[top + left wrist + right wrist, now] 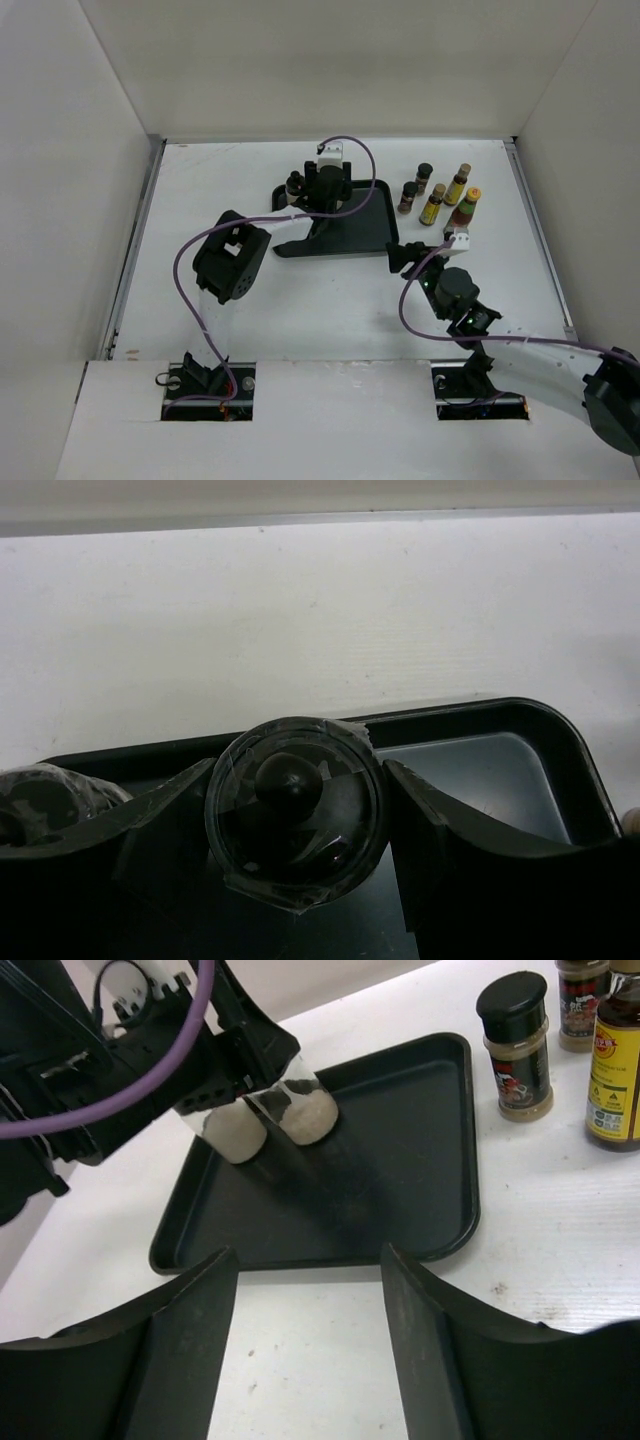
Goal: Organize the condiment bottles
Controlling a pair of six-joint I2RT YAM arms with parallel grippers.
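Note:
My left gripper (323,190) (297,767) is shut on the black cap of a squat cream bottle (295,815) (306,1116), which stands at the back left of the black tray (352,236) (400,1160). A second cream bottle (294,185) (231,1131) stands right beside it in the tray, outside the fingers. On the table right of the tray are two dark brown bottles (424,177) (408,196), two yellow-labelled ones (458,184) (432,204) and the red-green bottle with an orange cap (466,207). My right gripper (402,256) (307,1255) hangs open and empty just in front of the tray's near right corner.
White walls close the table in at the back and both sides. A purple cable loops over the tray from the left wrist. Both arm bases are bolted at the near edge.

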